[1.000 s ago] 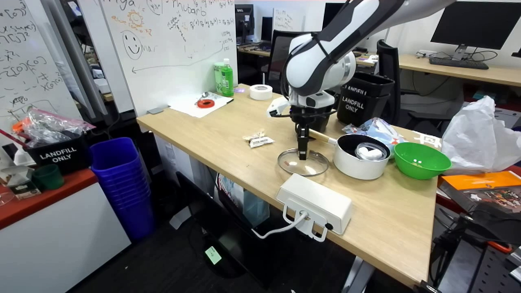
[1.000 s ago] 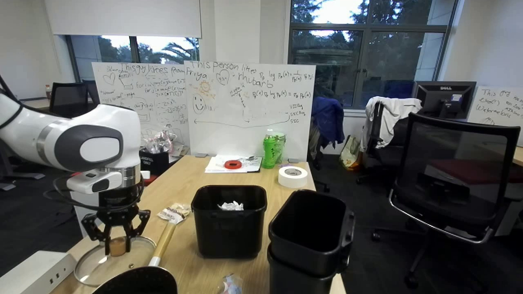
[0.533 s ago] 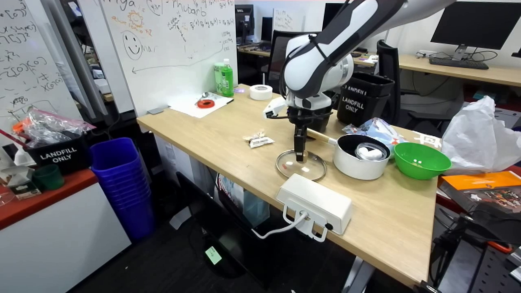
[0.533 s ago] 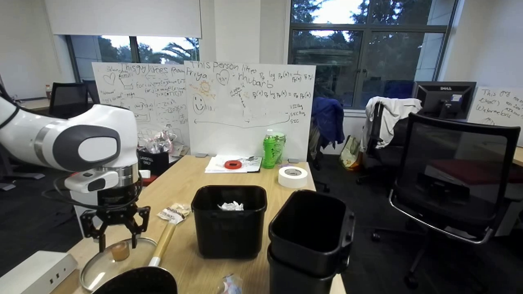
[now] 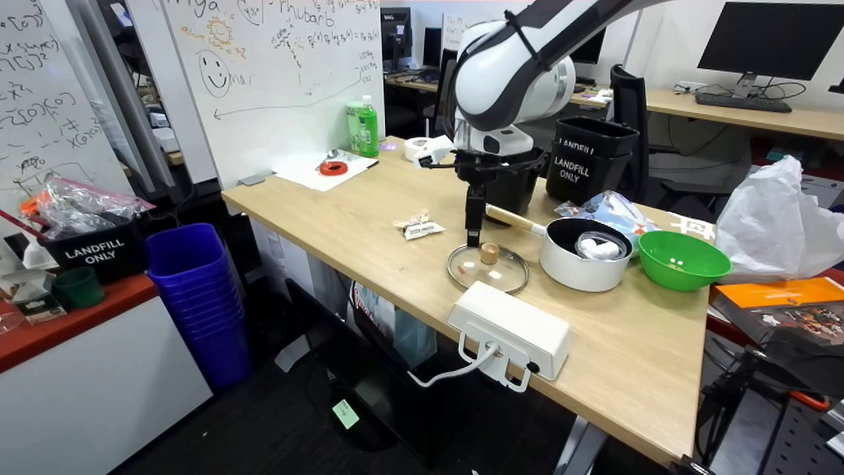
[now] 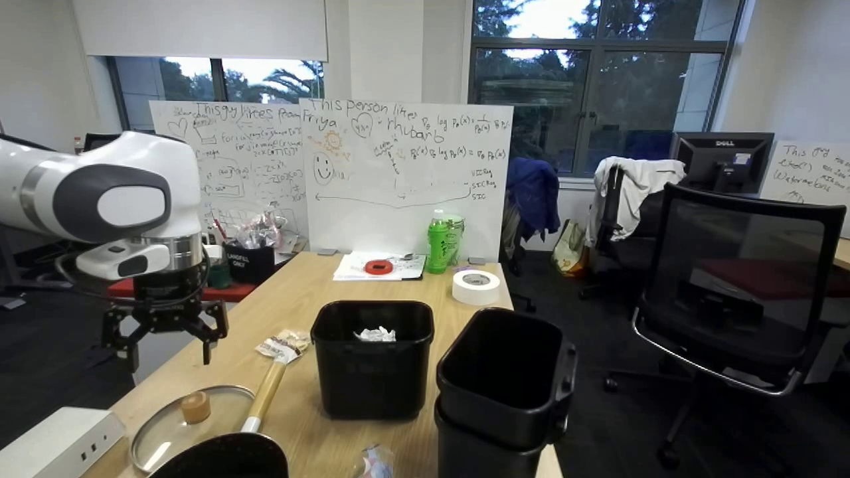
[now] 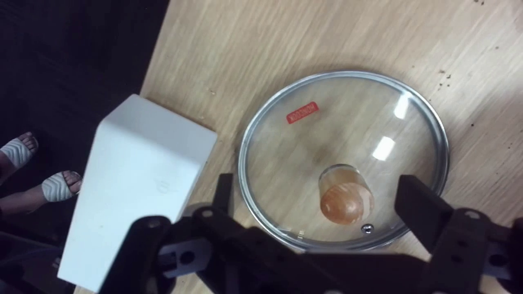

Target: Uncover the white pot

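Note:
The white pot stands on the desk with its top uncovered; in an exterior view only its dark inside and wooden handle show. A round clear-lidded container sits in it. Beside the pot, flat on the desk, lies the glass lid with its metal rim and wooden knob upward. My gripper is open above and a little behind the lid, its fingers apart and holding nothing. Seen from the wrist, the knob lies between the two spread fingers of the gripper, untouched.
A white box with a cable sits at the desk edge close to the lid. Right of the pot is a green bowl. Black bins stand along the back side, and a crumpled wrapper lies farther down the desk.
The gripper was shut on the lid's knob one second ago. Its fingers have spread, leaving the lid on the desk, and the arm has risen and moved back away from it.

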`<state>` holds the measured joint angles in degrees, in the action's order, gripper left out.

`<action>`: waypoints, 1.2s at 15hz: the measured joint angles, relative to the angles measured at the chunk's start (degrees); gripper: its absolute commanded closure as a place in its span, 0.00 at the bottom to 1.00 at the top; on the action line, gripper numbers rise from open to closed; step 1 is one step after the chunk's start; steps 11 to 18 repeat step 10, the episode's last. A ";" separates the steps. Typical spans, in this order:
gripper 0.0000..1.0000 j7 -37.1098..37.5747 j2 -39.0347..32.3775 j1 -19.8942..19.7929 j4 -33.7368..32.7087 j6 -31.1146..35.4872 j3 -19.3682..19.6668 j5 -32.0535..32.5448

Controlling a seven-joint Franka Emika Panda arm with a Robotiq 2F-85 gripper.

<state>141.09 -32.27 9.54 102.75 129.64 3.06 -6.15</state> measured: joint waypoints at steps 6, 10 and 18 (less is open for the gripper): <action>0.00 -5.28 8.67 -0.08 5.15 -5.01 -2.01 0.00; 0.00 -5.54 8.52 -0.19 5.59 -5.00 -2.01 0.00; 0.00 -5.54 8.52 -0.19 5.59 -5.00 -2.01 0.00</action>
